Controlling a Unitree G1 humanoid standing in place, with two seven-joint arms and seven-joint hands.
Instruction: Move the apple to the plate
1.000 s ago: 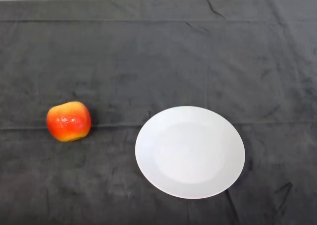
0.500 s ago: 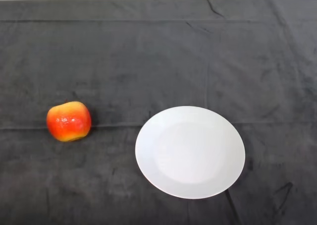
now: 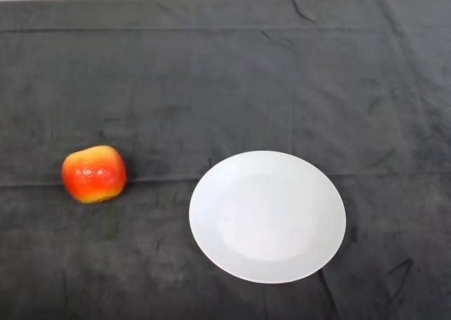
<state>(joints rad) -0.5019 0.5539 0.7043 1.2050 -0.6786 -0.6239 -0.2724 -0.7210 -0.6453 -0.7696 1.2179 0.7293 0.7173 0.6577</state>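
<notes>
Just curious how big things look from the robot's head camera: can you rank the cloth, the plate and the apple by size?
Largest to smallest in the head view:
1. cloth, filling nearly the whole view
2. plate
3. apple, clearly smaller than the plate

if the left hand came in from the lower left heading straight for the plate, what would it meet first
Probably nothing before the plate: the apple sits further left and higher in the view, apart from the plate, so it looks off that line.
</notes>
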